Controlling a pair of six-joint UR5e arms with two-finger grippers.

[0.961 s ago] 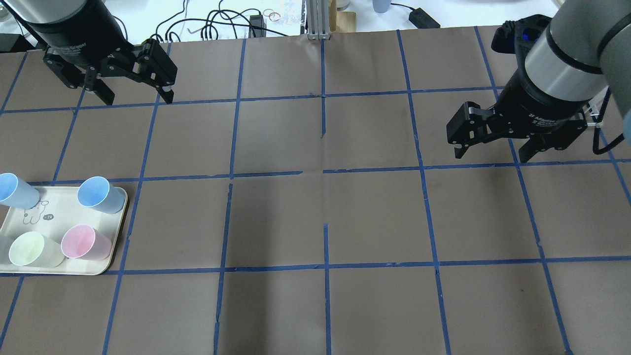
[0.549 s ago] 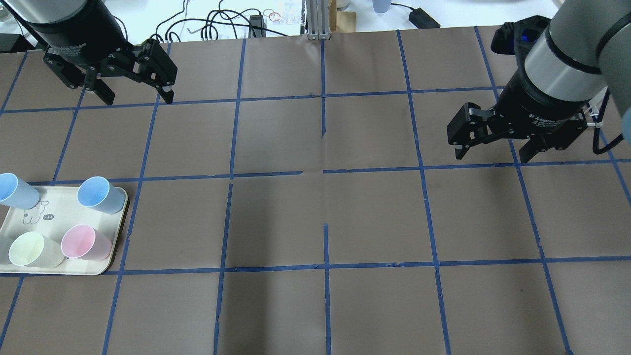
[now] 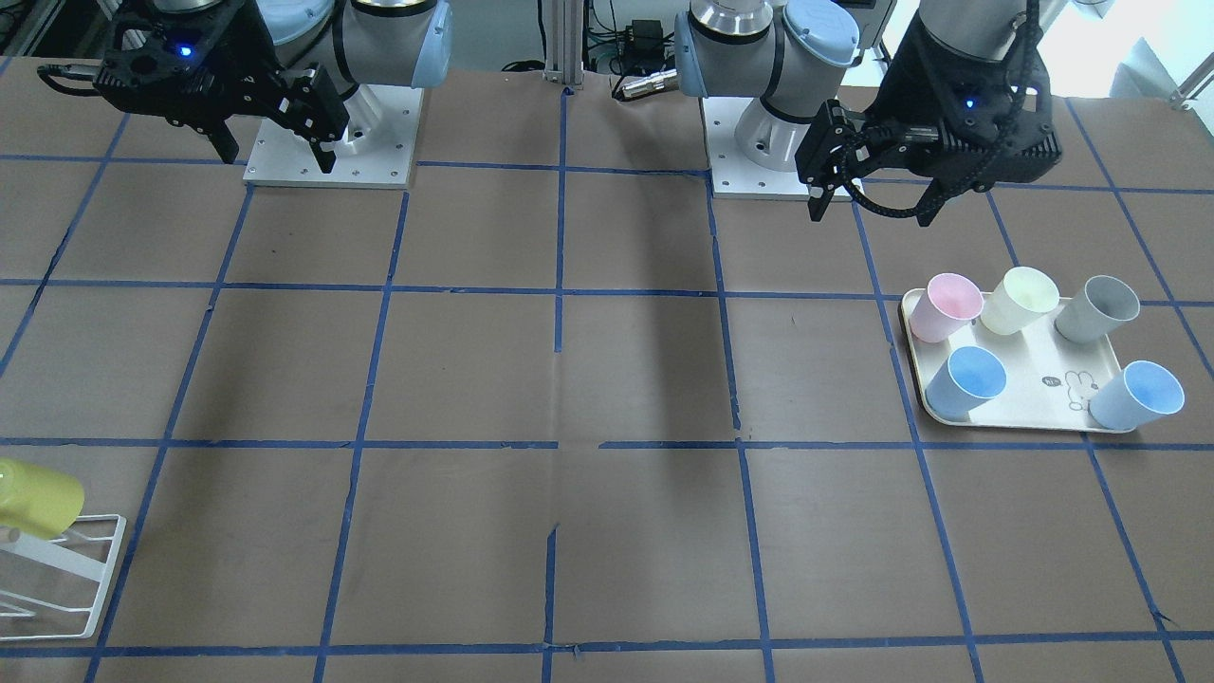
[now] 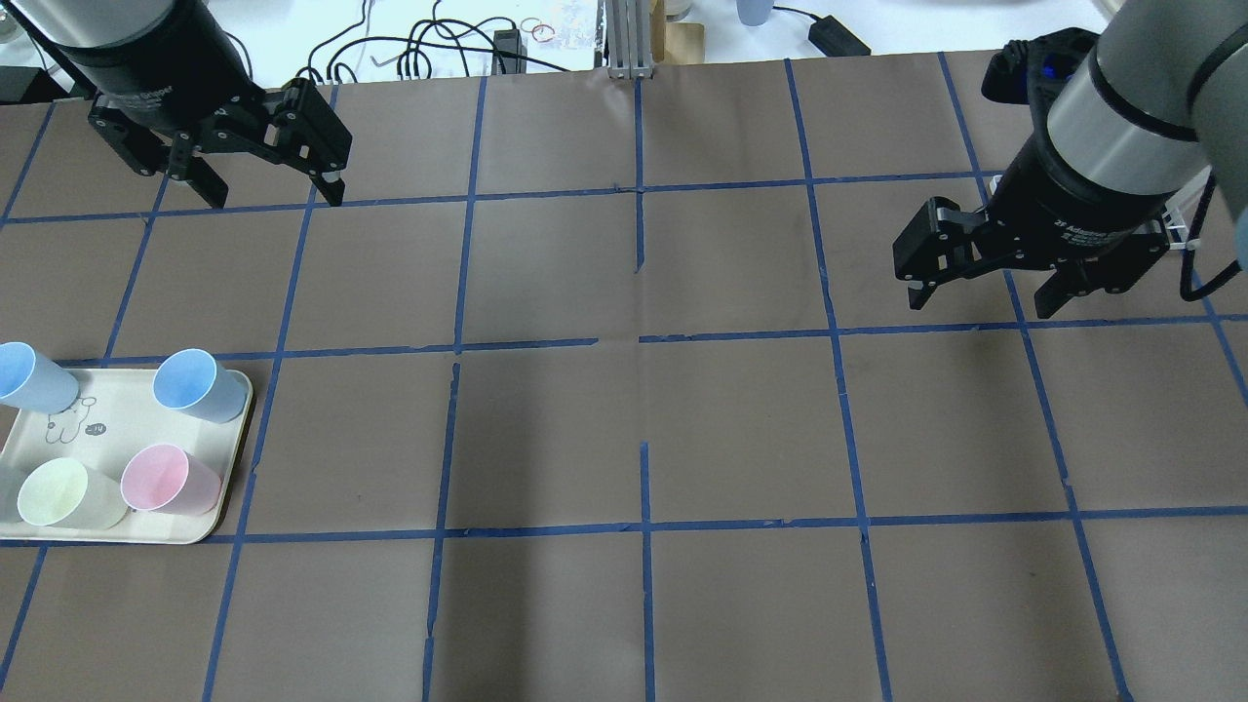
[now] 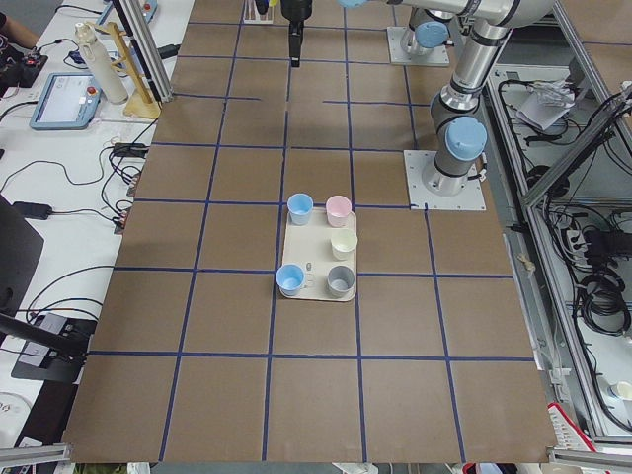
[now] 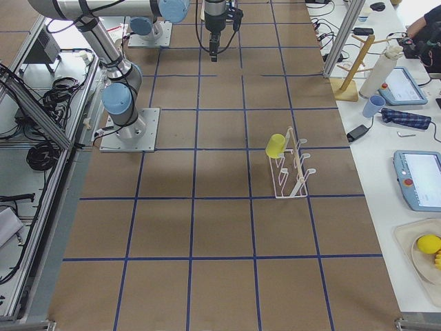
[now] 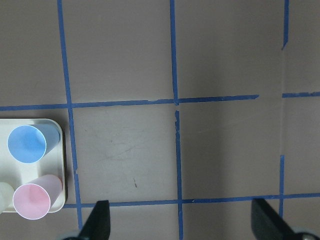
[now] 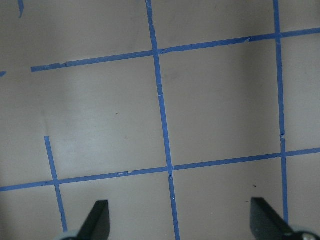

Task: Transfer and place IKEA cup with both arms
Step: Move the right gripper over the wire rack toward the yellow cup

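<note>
The bright yellow IKEA cup (image 3: 38, 498) lies tilted on a white wire rack (image 3: 66, 569) at the table's end on my right; it also shows in the exterior right view (image 6: 275, 145). My right gripper (image 4: 980, 307) is open and empty, high over bare table, far from the cup. It also shows in the front-facing view (image 3: 279, 161). My left gripper (image 4: 274, 198) is open and empty, above the table beyond the tray, and also shows in the front-facing view (image 3: 870, 216). Both wrist views show open fingers over taped brown table.
A cream tray (image 4: 229, 507) on my left holds two light blue cups (image 4: 190, 382), a pink cup (image 4: 161, 478), a pale cream-yellow cup (image 4: 58, 492) and a grey cup (image 3: 1105, 305). Blue tape lines grid the brown table. Cables and gear lie beyond the far edge.
My right gripper has shifted a little to the right in the overhead view, still open. My left gripper and the cups have not moved.
</note>
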